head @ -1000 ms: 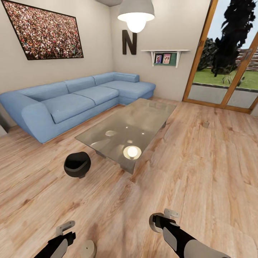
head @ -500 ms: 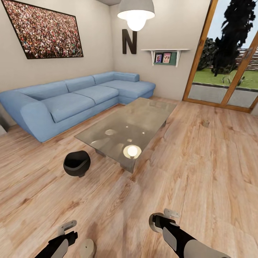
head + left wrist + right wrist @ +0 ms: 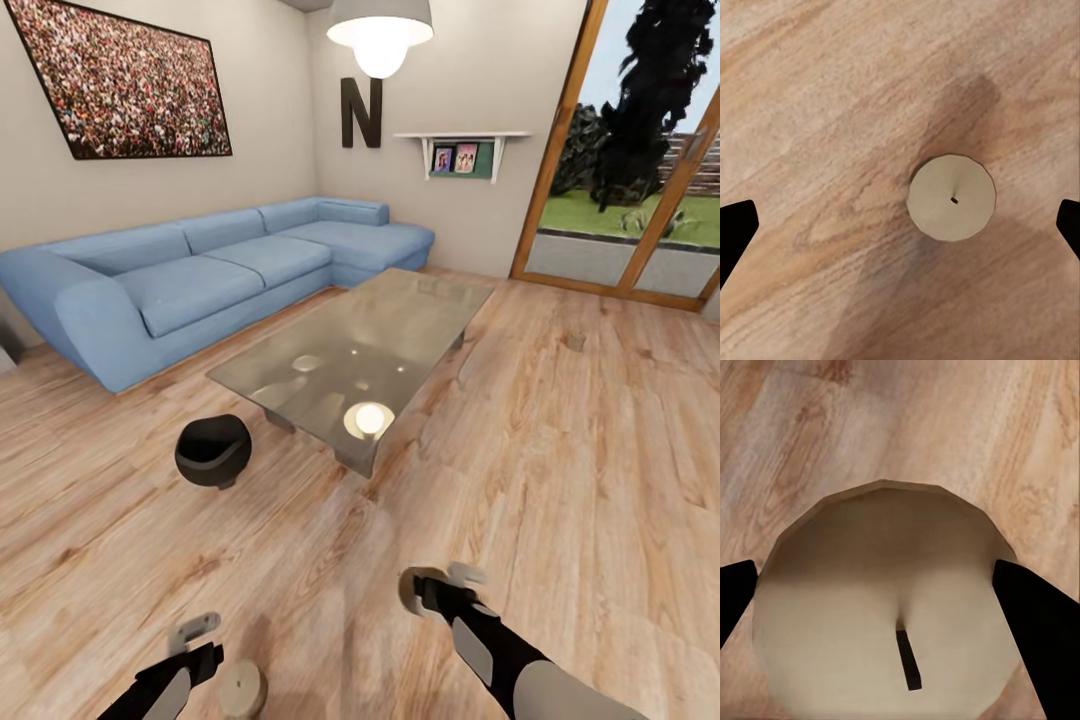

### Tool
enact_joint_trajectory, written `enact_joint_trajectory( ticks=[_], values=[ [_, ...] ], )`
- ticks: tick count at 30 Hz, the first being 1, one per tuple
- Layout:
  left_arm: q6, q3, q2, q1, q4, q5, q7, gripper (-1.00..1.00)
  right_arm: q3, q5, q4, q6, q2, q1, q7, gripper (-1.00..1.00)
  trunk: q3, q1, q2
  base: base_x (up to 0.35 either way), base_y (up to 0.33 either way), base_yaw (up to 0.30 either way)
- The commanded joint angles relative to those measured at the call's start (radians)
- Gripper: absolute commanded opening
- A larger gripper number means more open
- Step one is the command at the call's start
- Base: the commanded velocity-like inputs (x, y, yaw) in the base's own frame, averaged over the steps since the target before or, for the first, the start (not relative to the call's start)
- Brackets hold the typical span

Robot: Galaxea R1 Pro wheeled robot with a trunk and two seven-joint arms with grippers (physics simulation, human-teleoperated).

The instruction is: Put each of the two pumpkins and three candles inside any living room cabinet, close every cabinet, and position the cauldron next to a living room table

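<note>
Right gripper [image 3: 900,585] clamps a candle [image 3: 889,607], while the wide-open, empty left gripper [image 3: 900,225] should apparently centre over the floor candle [image 3: 951,198] before closing.

Pretty clearly a home living room. There's a big light-blue L-shaped sofa [image 3: 210,275] along the beige walls, a low rectangular glass-topped coffee table [image 3: 355,358] on light wood plank flooring [image 3: 560,480], a large framed crowd photo [image 3: 125,85], a dark letter "N" wall decoration [image 3: 361,112], a small white shelf with photos [image 3: 460,150], a white pendant lamp [image 3: 380,25], and wood-framed glass patio doors [image 3: 625,160] facing a garden.
</note>
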Motion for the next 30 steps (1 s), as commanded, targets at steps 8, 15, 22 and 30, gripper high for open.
enact_joint_trajectory(
  ticks=[8, 15, 22, 30],
  values=[
    [-0.027, -0.035, 0.001, 0.0, 0.013, 0.009, 0.009, 1.0, 0.005, -0.015, 0.007, 0.008, -0.025, 0.0, 0.487, -1.0, -0.026, 0.031, -0.057, 0.0, 0.0, 0.0],
    [-0.029, -0.039, 0.001, 0.0, 0.014, 0.009, 0.007, 1.0, 0.004, -0.029, 0.01, 0.029, -0.15, 0.0, 0.865, -1.0, -0.048, 0.057, -0.106, 0.0, 0.0, 0.0],
    [-0.029, -0.041, 0.0, 0.0, 0.014, 0.009, 0.004, 1.0, 0.003, -0.027, 0.01, 0.026, -0.163, 0.0, 0.947, -1.0, -0.07, 0.084, -0.155, 0.0, 0.0, 0.0],
    [-0.085, -0.137, -0.027, 0.0, 0.026, 0.01, 0.003, 1.0, 0.006, -0.015, -0.001, 0.028, -0.163, 0.0, 1.055, -1.0, -0.095, 0.115, -0.211, 0.0, 0.0, 0.0]
  ],
)
